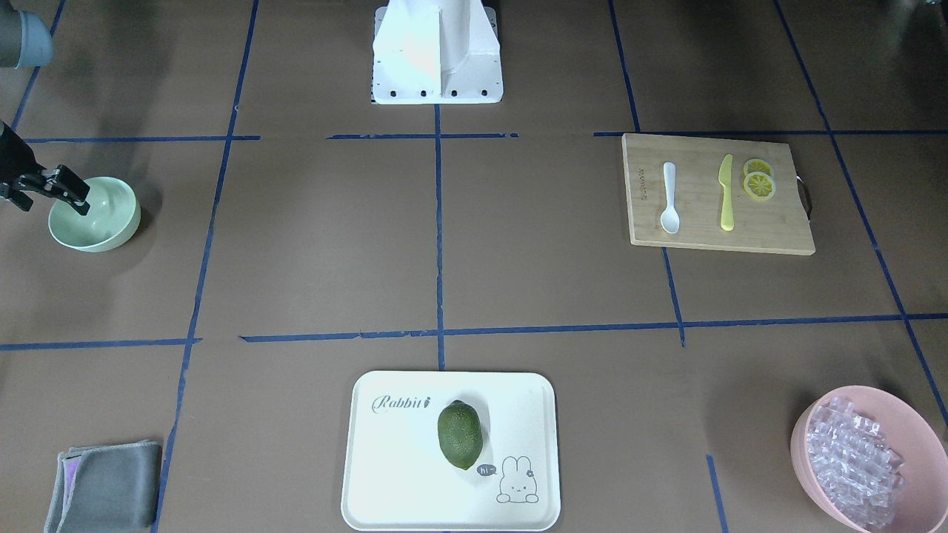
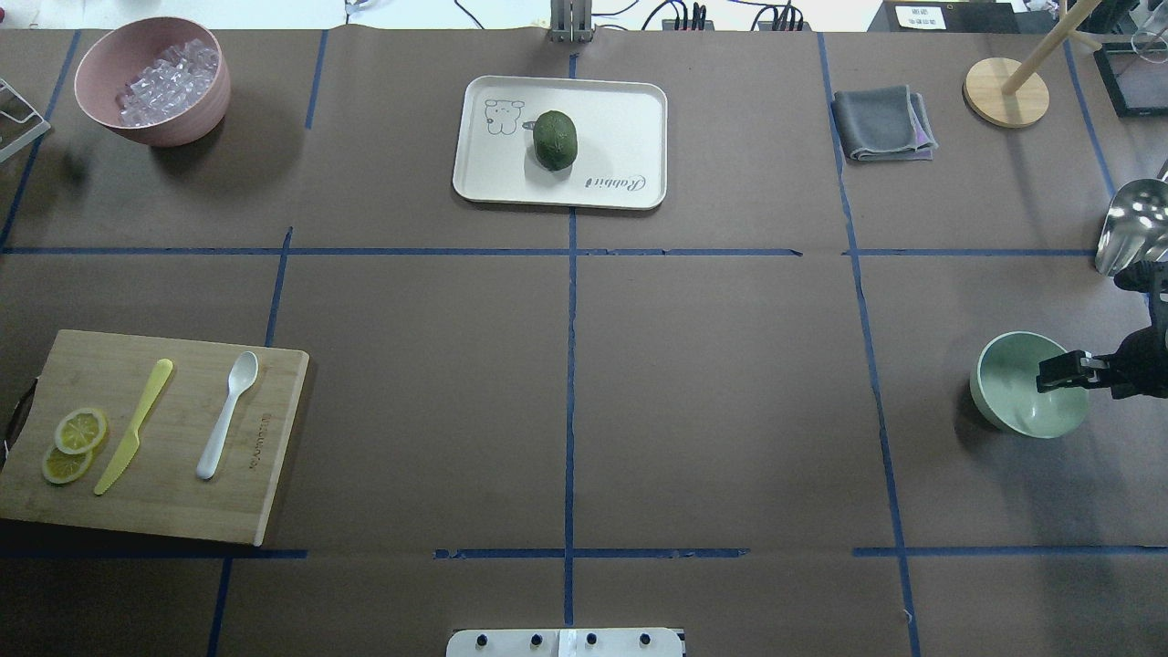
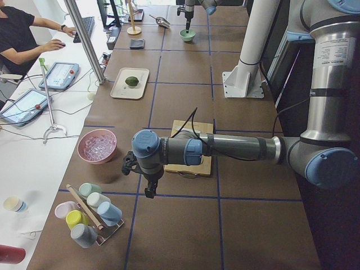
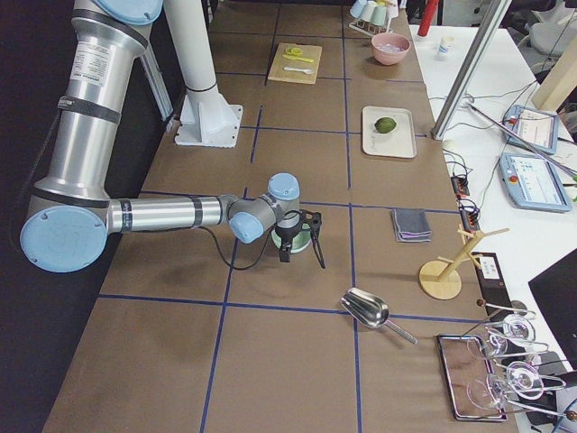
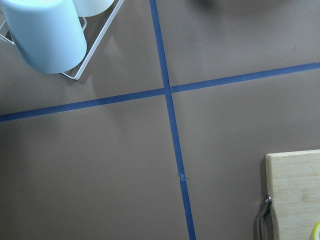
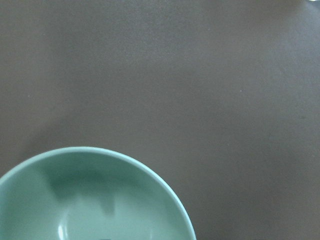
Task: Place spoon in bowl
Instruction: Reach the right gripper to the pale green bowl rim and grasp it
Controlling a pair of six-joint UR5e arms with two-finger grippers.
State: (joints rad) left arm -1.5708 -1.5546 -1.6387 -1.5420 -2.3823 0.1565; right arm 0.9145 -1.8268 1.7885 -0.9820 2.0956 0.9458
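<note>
The white spoon (image 1: pixel 669 198) lies on a wooden cutting board (image 1: pixel 711 238), also seen in the overhead view (image 2: pixel 228 413), scoop toward the table's far side. The mint-green bowl (image 1: pixel 95 215) stands at the opposite end of the table and is empty (image 2: pixel 1022 388) (image 6: pixel 95 200). My right gripper (image 2: pixel 1058 372) hangs just over the bowl's rim, fingers wide open and holding nothing. My left gripper (image 3: pixel 148 191) hovers high beyond the outer end of the board, near the cup rack. It is open.
On the board beside the spoon lie a yellow-green knife (image 1: pixel 726 194) and lemon slices (image 1: pixel 759 181). A pink bowl (image 2: pixel 173 119) of clear cubes, a white tray (image 1: pixel 385 459) with a green fruit, a grey cloth (image 1: pixel 104 485), a metal scoop (image 2: pixel 1127 233) and a cup rack (image 3: pixel 90 216) are on the table.
</note>
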